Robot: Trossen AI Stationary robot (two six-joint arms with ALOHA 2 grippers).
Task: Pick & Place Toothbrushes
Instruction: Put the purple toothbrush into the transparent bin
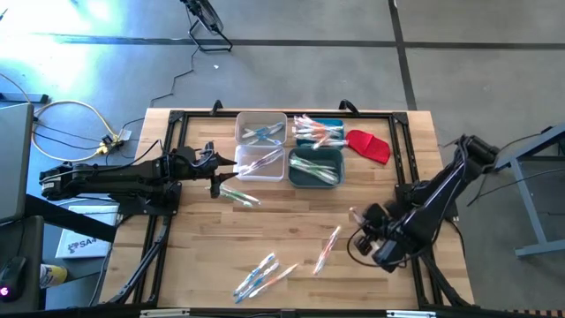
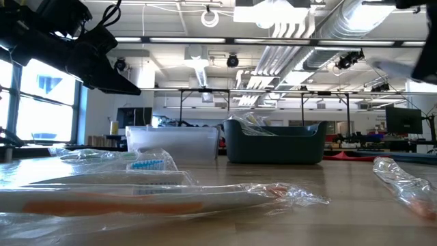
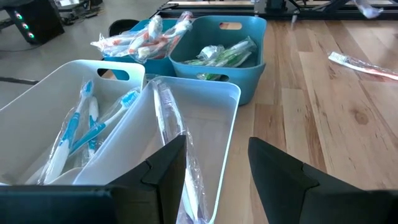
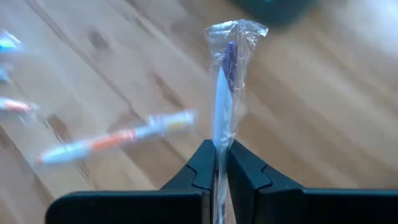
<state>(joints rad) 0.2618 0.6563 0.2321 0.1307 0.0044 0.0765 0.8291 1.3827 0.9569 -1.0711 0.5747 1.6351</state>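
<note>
Clear crinkly plastic wraps each brush. One wrapped brush [image 4: 225, 81] with a purple stripe stands up between the right jaws [image 4: 221, 163], which are clenched on it, near the right edge of the desk [image 1: 291, 225]. I think the job is about half done. Many brushes already lie sorted in four bins [image 1: 290, 148] near the far edge: two white and two teal, with smooth walls and round corners. Loose brushes [image 1: 263, 275] are left near the front edge, one [image 1: 327, 249] sits close to the right arm, and two lie by the left jaws [image 1: 214, 173]. Those jaws are released and hold nothing, just beside a white bin [image 3: 186, 124].
</note>
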